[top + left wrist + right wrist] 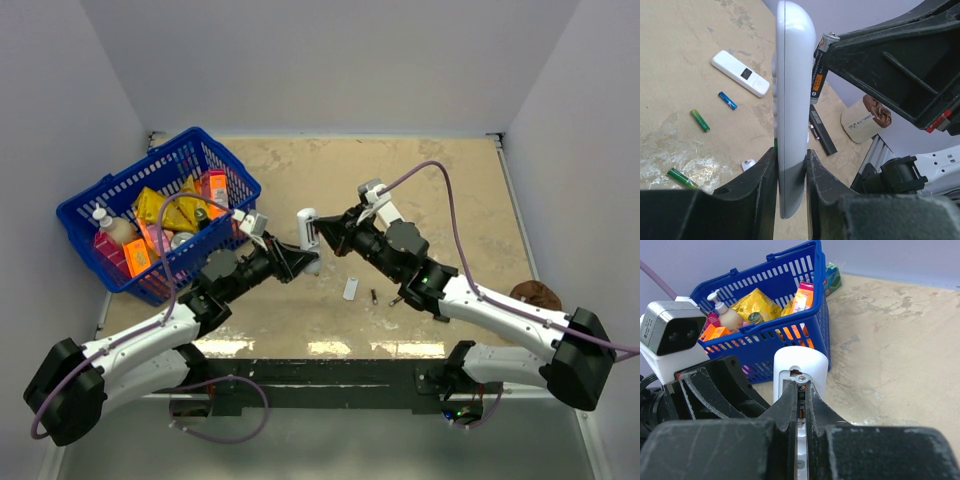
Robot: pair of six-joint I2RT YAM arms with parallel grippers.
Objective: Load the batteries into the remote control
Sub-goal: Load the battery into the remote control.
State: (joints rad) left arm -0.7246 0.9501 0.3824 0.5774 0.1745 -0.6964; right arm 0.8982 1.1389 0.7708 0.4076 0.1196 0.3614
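My left gripper (791,157) is shut on the lower end of the slim white remote control (791,100), holding it upright above the table. Seen from above, the remote control (307,228) stands between the two grippers, left (298,262) and right (323,233). My right gripper (801,392) is shut on a dark battery (801,378) with orange print. That battery (819,70) lies against the remote control's open back compartment (799,371). A blue battery (727,100) and two green batteries (700,120) (681,178) lie loose on the table.
A blue basket (150,215) of groceries stands at the back left. On the table lie a wider white remote (740,73), a black remote (821,131), a small white cover (349,289) and a white container with a brown top (865,120).
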